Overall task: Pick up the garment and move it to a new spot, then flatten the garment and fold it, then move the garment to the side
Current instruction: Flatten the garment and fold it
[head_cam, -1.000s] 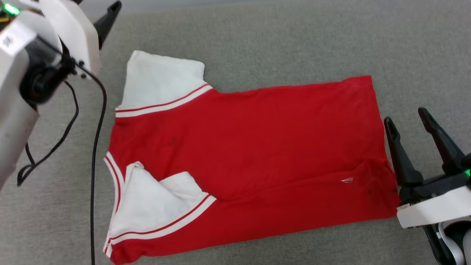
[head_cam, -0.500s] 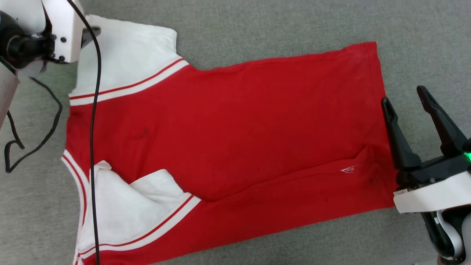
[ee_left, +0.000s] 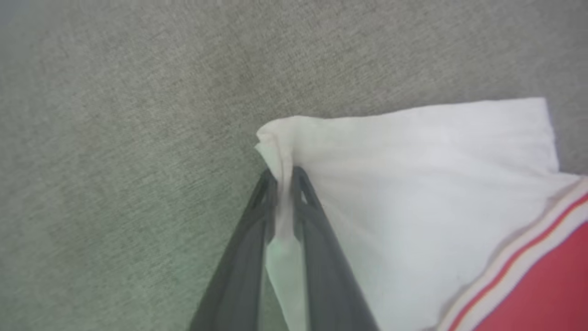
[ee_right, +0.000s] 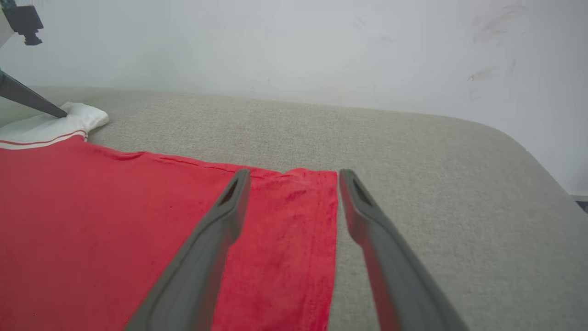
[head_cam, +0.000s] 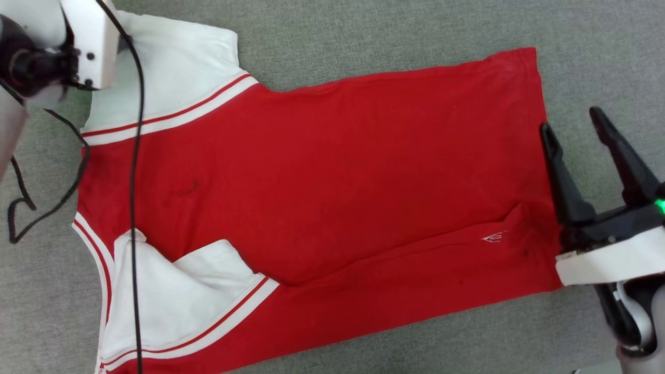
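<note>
White wrist shells (head_cam: 88,36), black screws (head_cam: 90,55), looping black cable (head_cam: 132,182); dark tapered gripper fingers (head_cam: 563,182); green light (head_cam: 661,205).

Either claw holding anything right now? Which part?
Left claw pinches the garment by a corner of its white sleeve. Right claw open, holding nothing.

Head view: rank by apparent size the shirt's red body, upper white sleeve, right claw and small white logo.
Largest first:
red body
upper white sleeve
right claw, nearer the camera, so unsure against the sleeve
white logo
</note>
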Robot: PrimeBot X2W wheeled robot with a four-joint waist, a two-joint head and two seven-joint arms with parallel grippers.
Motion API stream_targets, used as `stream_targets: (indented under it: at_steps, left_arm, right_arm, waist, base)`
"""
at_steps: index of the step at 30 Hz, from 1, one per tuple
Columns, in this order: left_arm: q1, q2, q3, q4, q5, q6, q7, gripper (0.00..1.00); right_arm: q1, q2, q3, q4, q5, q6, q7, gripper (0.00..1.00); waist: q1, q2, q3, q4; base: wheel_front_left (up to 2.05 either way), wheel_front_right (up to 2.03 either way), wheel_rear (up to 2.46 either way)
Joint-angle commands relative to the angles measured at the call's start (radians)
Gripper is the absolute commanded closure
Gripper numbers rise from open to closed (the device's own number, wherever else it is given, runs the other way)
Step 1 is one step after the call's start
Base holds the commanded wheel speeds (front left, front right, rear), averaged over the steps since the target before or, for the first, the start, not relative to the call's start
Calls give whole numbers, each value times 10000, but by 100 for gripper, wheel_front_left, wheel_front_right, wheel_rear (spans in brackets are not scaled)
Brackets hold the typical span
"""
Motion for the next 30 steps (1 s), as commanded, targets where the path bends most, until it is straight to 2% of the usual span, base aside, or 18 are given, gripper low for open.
stream_targets:
  at_steps: [1,5,11,16,22,23,30]
  left_arm:
    - [592,-73,-293,98,93,-6,-81,100]
    - [502,-74,-368,-108,113,-8,-541,100]
    - [651,-137,-557,-648,99,-10,-1530,100]
    - [938,-77,-879,-1213,135,-11,-2306,100]
    - [1275,-128,-1128,-1876,255,-11,-3236,100]
    - [1275,-128,-1128,-1876,255,-11,-3236,100]
    - [1476,-151,-1140,-2664,447,8,-4135,100]
  right_arm:
    - [-257,-55,-76,38,67,-8,-69,0]
    - [-584,-286,-244,3,211,-8,39,0]
    - [-1453,-1124,-714,-323,652,-8,701,0]
    - [-2293,-2168,-515,13,1477,-8,2256,0]
    - [-3274,-3396,5,1212,2725,-8,4933,0]
    - [-3274,-3396,5,1212,2725,-8,4933,0]
    - [-4024,-4608,1069,2713,3713,-8,7973,0]
  waist:
    - [-1,0,-84,29]
    - [-1,0,-409,212]
    - [-1,0,-1084,614]
    - [-1,0,-1566,973]
    - [-1,0,-1889,1444]
    - [-1,0,-1889,1444]
    - [-1,0,-1874,1907]
  base:
    - [0,0,0]
    - [0,0,0]
    - [0,0,0]
    - [0,0,0]
    - [0,0,0]
    - [0,0,0]
    - [0,0,0]
